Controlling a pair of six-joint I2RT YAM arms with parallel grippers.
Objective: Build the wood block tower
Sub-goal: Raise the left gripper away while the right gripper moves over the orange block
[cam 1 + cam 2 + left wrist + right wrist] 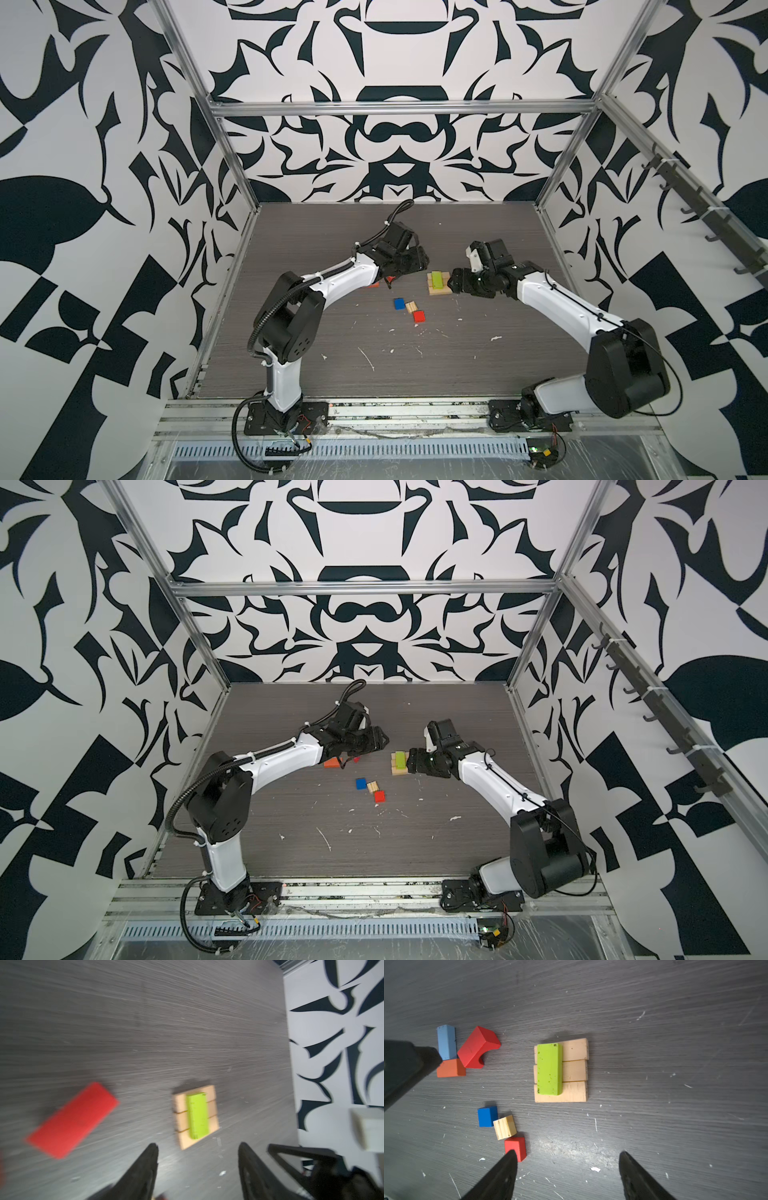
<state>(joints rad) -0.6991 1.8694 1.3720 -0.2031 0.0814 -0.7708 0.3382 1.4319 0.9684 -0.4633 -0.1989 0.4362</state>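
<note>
The wood block tower stands as three tan planks [575, 1072] side by side, with a lime green plank [549, 1069] lying across them; it also shows in both top views [438, 284] [400, 762] and as a blurred tower [197, 1115] in the left wrist view. My right gripper [569, 1155] [452, 285] hangs open just right of it, nothing between its fingers. My left gripper [197, 1147] [389, 281] is open and empty to the tower's left, over the loose blocks.
Loose blocks lie left of the tower: a light blue plank [446, 1042], a red arch block [477, 1047] and an orange block [450, 1068] by the left gripper. Nearer the front are a blue cube [487, 1116], a tan cube [505, 1127] and a red cube [517, 1147].
</note>
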